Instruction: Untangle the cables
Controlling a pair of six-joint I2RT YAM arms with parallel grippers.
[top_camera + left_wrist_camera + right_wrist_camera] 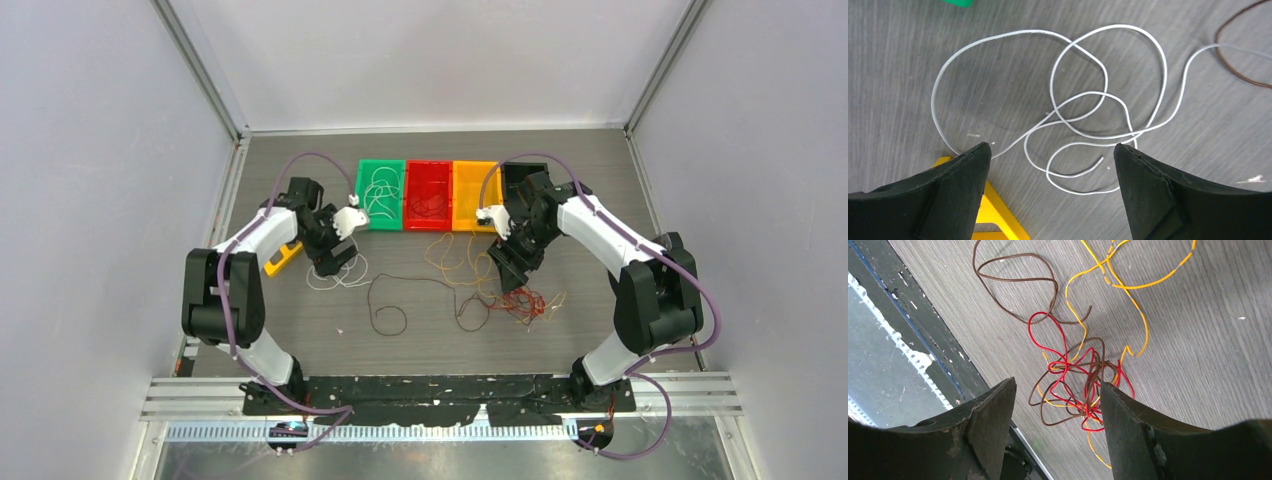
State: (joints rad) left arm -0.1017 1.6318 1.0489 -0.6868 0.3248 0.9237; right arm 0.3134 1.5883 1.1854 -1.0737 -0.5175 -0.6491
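Left gripper (pixel 1050 150): black fingers spread wide, nothing held. It hangs over a whitish thin wire (pixel 1108 80) lying in loose overlapping loops on the grey wood-grain table (pixel 898 60). The corner of a yellow plastic piece (pixel 998 215) shows just beside one finger.

Right gripper (pixel 1057 385): fingers parted, empty, above a knot of red, dark brown and yellow-orange wires (pixel 1078 385). The knot lies on the open table, clear of the black base plate (pixel 923 325). Yellow-orange loops (pixel 1128 287) trail out from it.

Top view: a long dark brown wire (pixel 400 300) sprawls on the open floor between the arms. Far side holds a row of plastic trays: green (pixel 365 222), red (pixel 428 170), orange (pixel 466 222). Walls stand close on the left and right.
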